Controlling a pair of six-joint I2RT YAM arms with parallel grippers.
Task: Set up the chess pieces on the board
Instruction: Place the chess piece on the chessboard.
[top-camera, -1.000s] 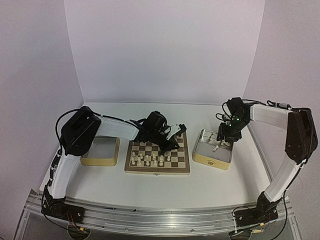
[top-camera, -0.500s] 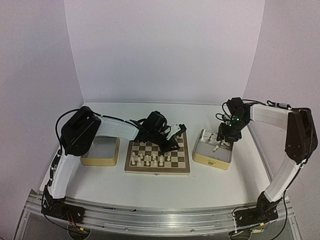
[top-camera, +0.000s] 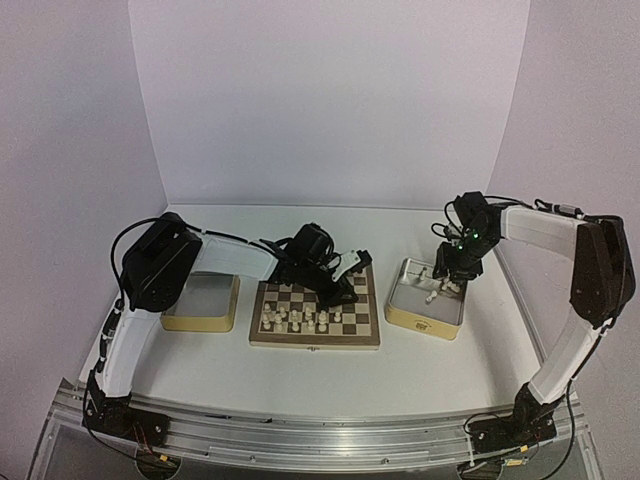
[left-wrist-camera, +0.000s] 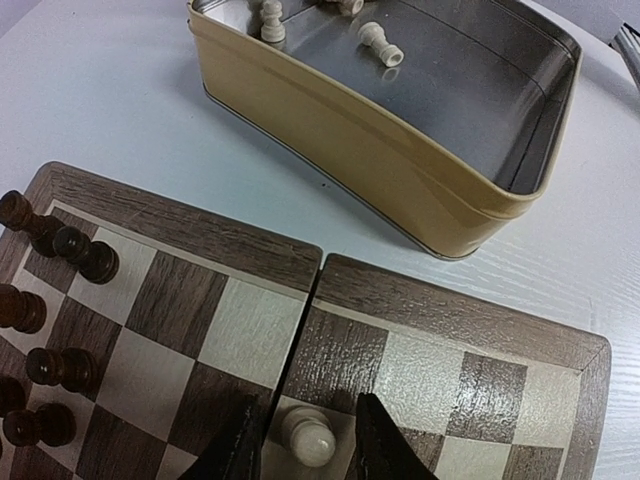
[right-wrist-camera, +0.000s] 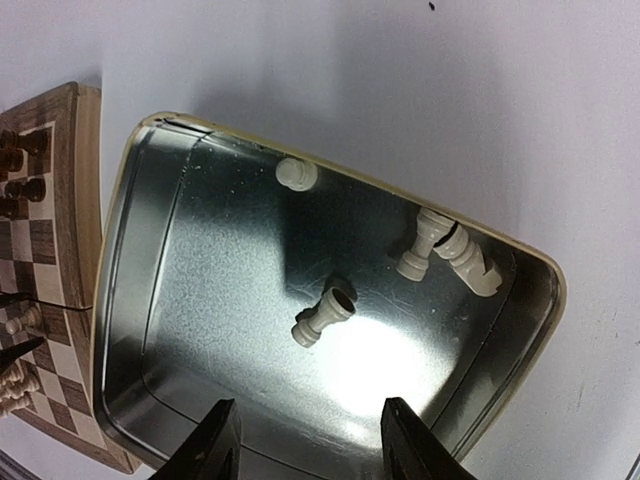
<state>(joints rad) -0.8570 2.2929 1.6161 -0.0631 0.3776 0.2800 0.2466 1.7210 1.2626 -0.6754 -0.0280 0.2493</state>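
Observation:
The board (top-camera: 315, 343) lies mid-table with cream-white chess pieces (top-camera: 300, 318) in its near rows. My left gripper (top-camera: 345, 290) is low over the board's right far part. In the left wrist view it (left-wrist-camera: 312, 440) is open around an upright white pawn (left-wrist-camera: 307, 437), with a small gap on each side. My right gripper (top-camera: 445, 285) hangs open over the right tin (top-camera: 425, 320). In the right wrist view it (right-wrist-camera: 308, 420) is empty above several white pieces lying on the tin floor, the nearest one (right-wrist-camera: 322, 318) on its side.
Dark pieces (left-wrist-camera: 60, 245) stand along the board's left side in the left wrist view. The board rim (left-wrist-camera: 440, 310) lies close to the right tin (left-wrist-camera: 400, 190). A second tin (top-camera: 200, 318) sits left of the board.
The left jaws have spread apart and let go of the white pawn, which stands on its square. The right gripper has barely moved over the tin.

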